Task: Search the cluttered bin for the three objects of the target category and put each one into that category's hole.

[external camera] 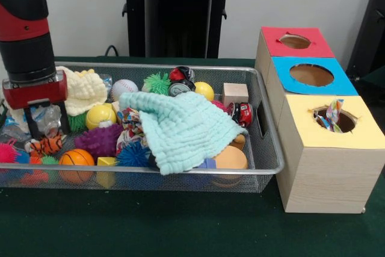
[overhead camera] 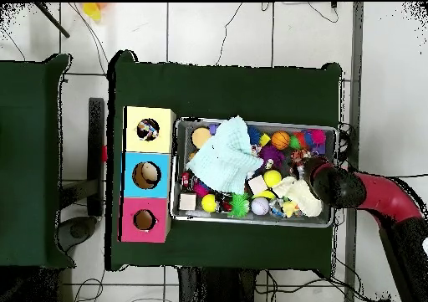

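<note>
Gripper (external camera: 41,126) down at bin's (external camera: 264,148) end farthest from the boxes, fingers straddling a clear crinkly wrapper (external camera: 45,115), grip open; yellow hole (external camera: 335,118), something already in it, lies across the bin.

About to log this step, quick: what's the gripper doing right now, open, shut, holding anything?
Gripper: down in the bin's end, at a crinkly clear plastic item; it is open.

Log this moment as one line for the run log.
arm: low over bin's end farthest from boxes | gripper: among toys, open | mint cloth: draped mid-bin | yellow box hole: item poking out
</note>
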Action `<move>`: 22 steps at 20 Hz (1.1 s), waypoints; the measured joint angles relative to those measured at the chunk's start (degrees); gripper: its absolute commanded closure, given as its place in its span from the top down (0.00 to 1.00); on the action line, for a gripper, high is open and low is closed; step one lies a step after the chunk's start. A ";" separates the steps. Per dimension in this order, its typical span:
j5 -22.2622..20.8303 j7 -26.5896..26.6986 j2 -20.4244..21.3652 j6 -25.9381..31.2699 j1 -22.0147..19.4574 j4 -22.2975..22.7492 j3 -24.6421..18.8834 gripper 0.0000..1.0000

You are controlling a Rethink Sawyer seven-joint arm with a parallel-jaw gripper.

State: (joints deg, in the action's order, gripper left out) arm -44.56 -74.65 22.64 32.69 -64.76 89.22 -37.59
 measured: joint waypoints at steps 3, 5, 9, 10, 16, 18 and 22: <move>0.01 0.00 -0.17 -0.01 -0.68 -0.02 -0.11 1.00; 0.01 0.00 -0.47 -0.13 -0.96 -0.03 -0.36 0.00; -0.01 0.00 -0.36 -0.36 -0.77 -0.07 -0.48 0.00; -0.02 0.00 -0.29 -0.36 -0.54 -0.06 -0.47 0.00; -0.05 0.00 -0.29 -0.34 0.20 -0.05 -0.45 0.00; -0.05 0.00 -0.30 -0.34 0.47 -0.05 -0.45 0.00; -0.05 0.00 -0.41 -0.34 1.04 -0.05 -0.46 0.00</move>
State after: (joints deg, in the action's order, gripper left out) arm -44.61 -74.65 22.23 32.35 -63.72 89.17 -38.05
